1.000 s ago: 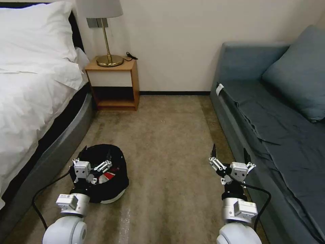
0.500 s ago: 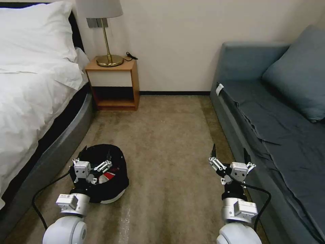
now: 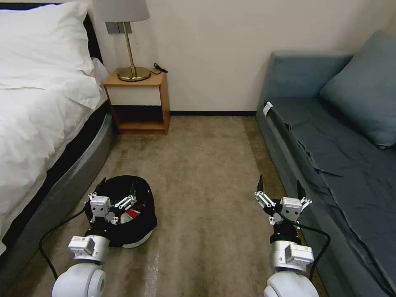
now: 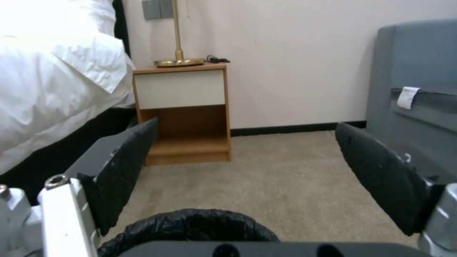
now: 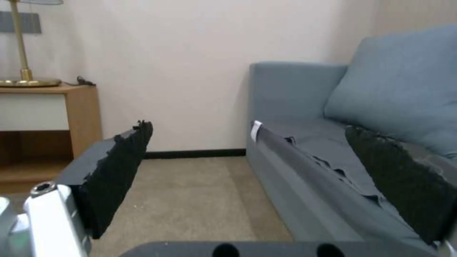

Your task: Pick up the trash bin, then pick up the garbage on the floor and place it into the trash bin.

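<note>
Nothing has shifted since the earlier frames: both arms and the trash bin sit exactly where they were a second ago. Taking the bin as the landmark, it stands on the carpet close beside the bed, with the nightstand well beyond it against the wall and the sofa far off to its other side. The left gripper hovers over the bin's near rim with its fingers spread apart and holding nothing; from the left wrist view the crinkled black bag liner lies just below and between those fingers. The right gripper waits well away from the bin, near the sofa's front edge, its jaws also wide apart and empty. Something red and white shows inside the bin, and the carpet around it looks bare of litter, so the job seems near its end or stalled. The chief risk, as I judge it, is closing on the loose liner instead of the firm rim, which would let the bag pull free or the bin tip and spill. A second risk is the bin dragging against the bed's base as it lifts, since the two stand so near.
</note>
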Motion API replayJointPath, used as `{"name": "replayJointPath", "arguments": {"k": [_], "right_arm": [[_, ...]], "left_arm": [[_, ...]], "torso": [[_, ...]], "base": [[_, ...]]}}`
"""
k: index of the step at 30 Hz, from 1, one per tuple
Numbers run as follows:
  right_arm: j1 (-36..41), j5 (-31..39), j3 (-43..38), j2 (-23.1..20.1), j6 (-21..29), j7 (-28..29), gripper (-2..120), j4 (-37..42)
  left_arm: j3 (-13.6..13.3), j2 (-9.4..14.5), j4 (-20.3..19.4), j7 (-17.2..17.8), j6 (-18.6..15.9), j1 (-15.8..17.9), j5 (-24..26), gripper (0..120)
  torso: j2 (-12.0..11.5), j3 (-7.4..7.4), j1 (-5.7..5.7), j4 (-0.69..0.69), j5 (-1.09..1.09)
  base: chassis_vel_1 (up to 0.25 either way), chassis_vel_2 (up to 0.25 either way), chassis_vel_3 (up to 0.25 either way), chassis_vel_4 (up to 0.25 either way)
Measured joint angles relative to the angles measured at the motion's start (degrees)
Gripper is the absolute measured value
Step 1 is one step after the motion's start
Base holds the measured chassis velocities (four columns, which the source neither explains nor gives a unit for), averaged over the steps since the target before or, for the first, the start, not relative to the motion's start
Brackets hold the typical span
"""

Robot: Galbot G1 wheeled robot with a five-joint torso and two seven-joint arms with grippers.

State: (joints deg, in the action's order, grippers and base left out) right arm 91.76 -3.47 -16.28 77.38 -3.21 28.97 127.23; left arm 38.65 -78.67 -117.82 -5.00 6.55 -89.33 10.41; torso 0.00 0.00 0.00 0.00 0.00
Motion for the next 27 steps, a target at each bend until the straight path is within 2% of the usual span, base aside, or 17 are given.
{"name": "replayJointPath", "arguments": {"k": [27], "right_arm": [[0.00, 0.00, 0.00, 0.00, 0.00, 0.00, 100, 0.00]], "left_arm": [[0.00, 0.00, 0.00, 0.00, 0.00, 0.00, 0.00, 100]], "torso": [[0.00, 0.00, 0.00, 0.00, 0.00]], "base": [[0.000, 0.000, 0.000, 0.000]]}}
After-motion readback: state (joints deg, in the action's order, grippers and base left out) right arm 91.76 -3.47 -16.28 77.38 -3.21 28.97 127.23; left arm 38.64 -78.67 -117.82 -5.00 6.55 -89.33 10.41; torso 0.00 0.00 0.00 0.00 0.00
